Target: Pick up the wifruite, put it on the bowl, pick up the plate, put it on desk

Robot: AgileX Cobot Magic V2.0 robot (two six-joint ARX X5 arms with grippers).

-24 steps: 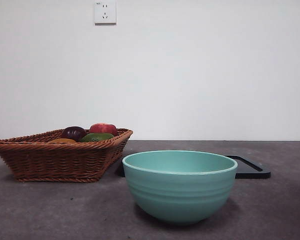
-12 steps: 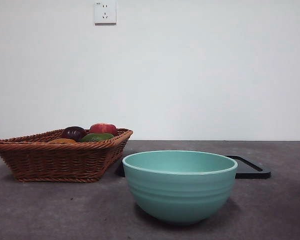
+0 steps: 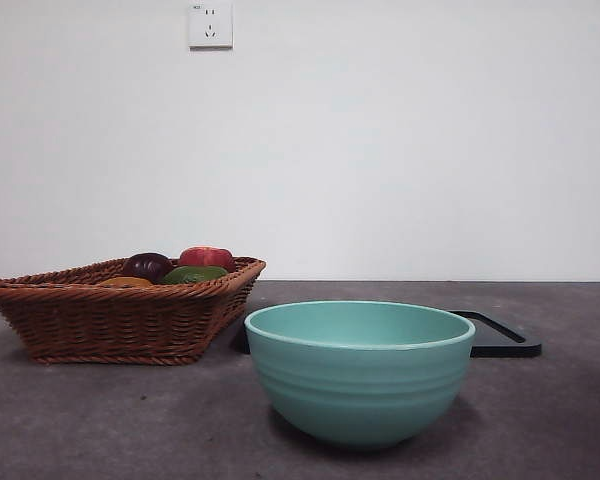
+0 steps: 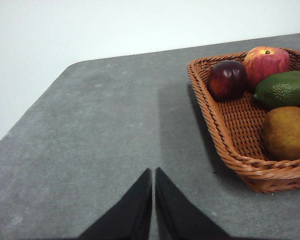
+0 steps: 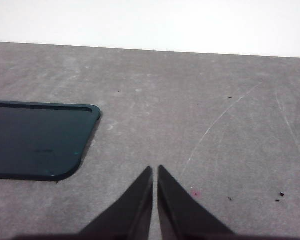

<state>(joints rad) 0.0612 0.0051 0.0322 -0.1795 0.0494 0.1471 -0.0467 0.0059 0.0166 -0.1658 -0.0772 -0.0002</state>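
The teal-green bowl [image 3: 360, 375] stands empty on the dark grey desk [image 3: 540, 420], near the front. Behind it and to its right lies the flat black plate [image 3: 500, 335], whose rounded corner [image 5: 37, 140] shows in the right wrist view. Several fruits lie in the wicker basket [image 3: 120, 320]: a dark red one [image 4: 227, 79], a red-yellow one [image 4: 266, 62], a bumpy green one [image 4: 284, 88] and a yellow-brown one [image 4: 286, 132]. Which of them is the wifruite I cannot tell. My left gripper [image 4: 153, 172] hovers shut over bare desk beside the basket. My right gripper [image 5: 155, 169] hovers shut beside the plate.
The basket rim [image 4: 230, 150] rises well above the desk at the left. A white wall with a socket [image 3: 210, 24] closes off the back. The desk's rounded corner [image 4: 72, 65] lies beyond the left gripper. Neither arm shows in the front view.
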